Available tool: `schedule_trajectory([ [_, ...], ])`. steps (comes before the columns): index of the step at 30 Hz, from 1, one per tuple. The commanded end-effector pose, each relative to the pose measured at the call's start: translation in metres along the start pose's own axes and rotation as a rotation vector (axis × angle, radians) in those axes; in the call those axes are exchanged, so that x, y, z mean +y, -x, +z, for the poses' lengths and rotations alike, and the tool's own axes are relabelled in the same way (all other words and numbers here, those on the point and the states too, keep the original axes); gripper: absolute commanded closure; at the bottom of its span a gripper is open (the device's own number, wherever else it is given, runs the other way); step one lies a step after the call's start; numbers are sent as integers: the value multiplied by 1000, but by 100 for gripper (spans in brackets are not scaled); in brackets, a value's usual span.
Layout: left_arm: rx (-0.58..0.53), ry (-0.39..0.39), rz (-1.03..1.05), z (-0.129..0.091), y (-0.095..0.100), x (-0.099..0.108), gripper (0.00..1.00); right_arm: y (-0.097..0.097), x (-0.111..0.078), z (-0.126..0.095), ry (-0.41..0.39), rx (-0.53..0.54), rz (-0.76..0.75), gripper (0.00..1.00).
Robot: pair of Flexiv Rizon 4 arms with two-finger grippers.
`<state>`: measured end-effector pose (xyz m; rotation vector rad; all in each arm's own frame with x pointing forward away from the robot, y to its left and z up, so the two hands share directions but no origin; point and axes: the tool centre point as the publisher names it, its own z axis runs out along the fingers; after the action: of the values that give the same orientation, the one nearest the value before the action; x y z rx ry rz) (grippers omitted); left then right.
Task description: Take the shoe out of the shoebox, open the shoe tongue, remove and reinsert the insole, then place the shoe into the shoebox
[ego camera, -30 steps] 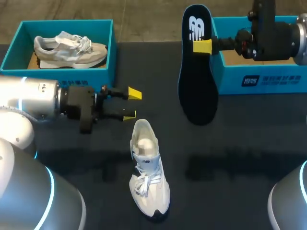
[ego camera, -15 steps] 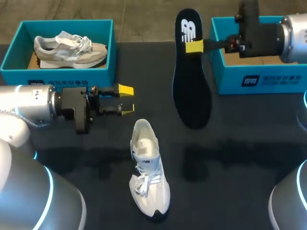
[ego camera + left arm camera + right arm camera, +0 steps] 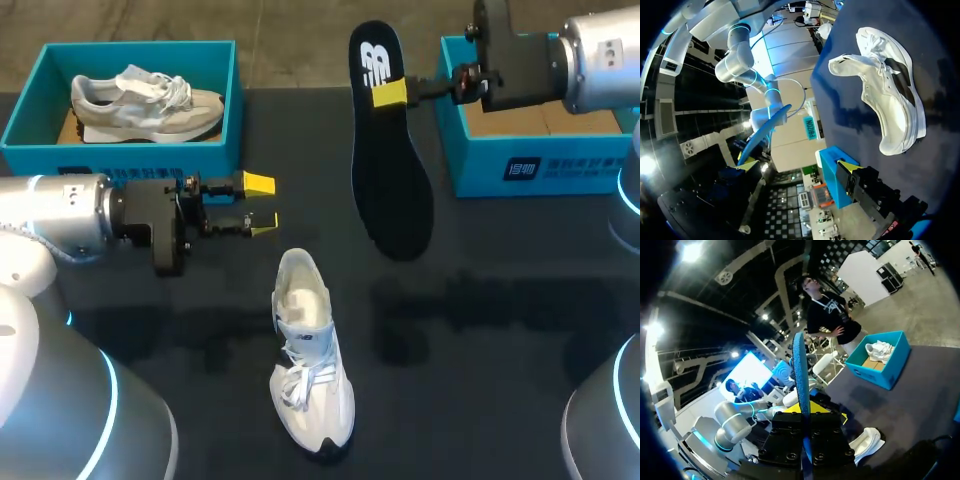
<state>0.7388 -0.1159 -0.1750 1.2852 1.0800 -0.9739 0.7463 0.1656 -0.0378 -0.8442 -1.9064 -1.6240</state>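
Note:
A white sneaker (image 3: 308,360) lies on the dark table with its toe toward the near edge; it also shows ahead of the fingers in the left wrist view (image 3: 890,95). The black insole (image 3: 388,170) hangs in the air above the table's far middle, toe end down. My right gripper (image 3: 388,93) is shut on it near the heel end. In the right wrist view the insole (image 3: 800,365) is seen edge-on between the fingers of that gripper (image 3: 806,412). My left gripper (image 3: 260,205) stands open and holds nothing, just left of and beyond the sneaker's heel (image 3: 799,166).
At the far left a teal shoebox (image 3: 120,155) holds a second, grey-white sneaker (image 3: 145,100). Another teal shoebox (image 3: 540,165) at the far right shows only its cardboard floor, with my right arm above it.
My right arm has carried the insole to the left and slightly farther away. My left gripper has drawn back a little to the left, still open.

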Motion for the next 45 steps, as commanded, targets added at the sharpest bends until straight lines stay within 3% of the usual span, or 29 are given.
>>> schedule_trajectory([
  [1,1,2,1,1,0,0,0,0,2,2,-6,-3,3,100],
  [6,1,2,1,1,0,0,0,0,2,2,-6,-3,3,100],
  [14,-41,12,16,4,4,3,0,42,1,23,-77,47,136,100],
  [18,-46,6,37,5,8,1,0,61,3,28,-76,80,176,100],
  [24,-65,15,49,7,14,3,0,75,5,35,-85,91,228,100],
  [40,-64,20,49,10,13,4,0,75,5,35,-85,91,228,100],
  [45,-58,26,38,16,8,9,0,90,6,45,-93,108,265,100],
])
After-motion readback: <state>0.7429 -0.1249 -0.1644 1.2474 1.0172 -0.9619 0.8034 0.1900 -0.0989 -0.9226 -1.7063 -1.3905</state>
